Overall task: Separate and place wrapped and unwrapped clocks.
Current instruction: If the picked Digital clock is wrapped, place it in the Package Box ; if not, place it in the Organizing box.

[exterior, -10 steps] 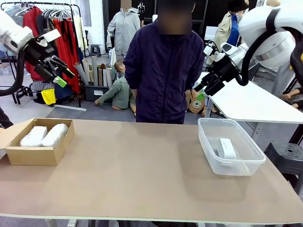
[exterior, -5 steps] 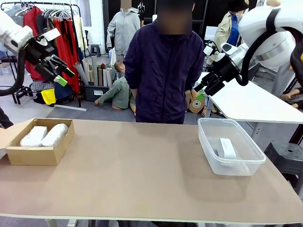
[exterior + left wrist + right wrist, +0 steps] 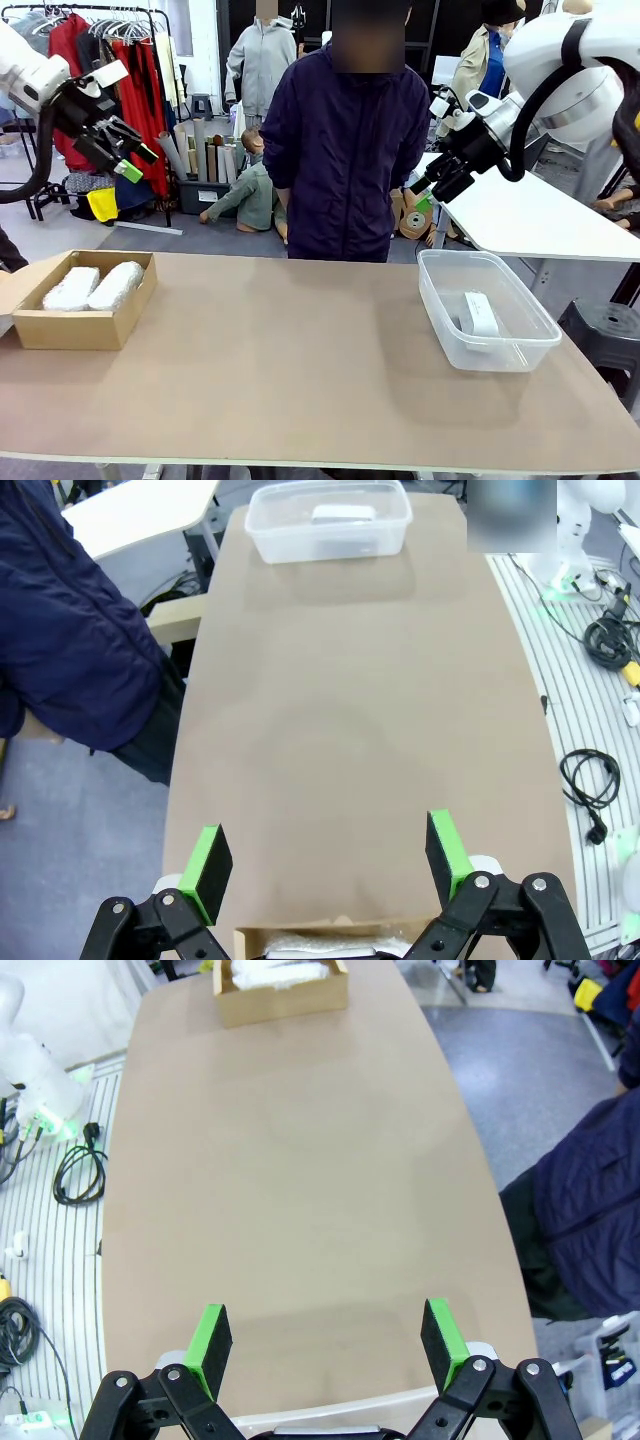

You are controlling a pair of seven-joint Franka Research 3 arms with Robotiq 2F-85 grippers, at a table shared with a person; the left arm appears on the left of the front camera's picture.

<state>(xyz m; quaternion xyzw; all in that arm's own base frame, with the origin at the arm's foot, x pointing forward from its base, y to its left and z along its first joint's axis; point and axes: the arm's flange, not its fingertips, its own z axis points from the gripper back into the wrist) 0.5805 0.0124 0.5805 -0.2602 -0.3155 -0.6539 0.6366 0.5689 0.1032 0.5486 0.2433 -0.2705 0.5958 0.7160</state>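
Sorting looks complete: both wrapped clocks lie side by side in the cardboard box under the left gripper, fingers spread and empty. The unwrapped clock rests in the clear tub beneath the right gripper, equally spread and raised clear.

Bare table between cardboard box and tub.

Two crinkly white bundles are lying in a tan cardboard box; a smooth white block is sitting in a clear tub; green pads are tipping black fingers.
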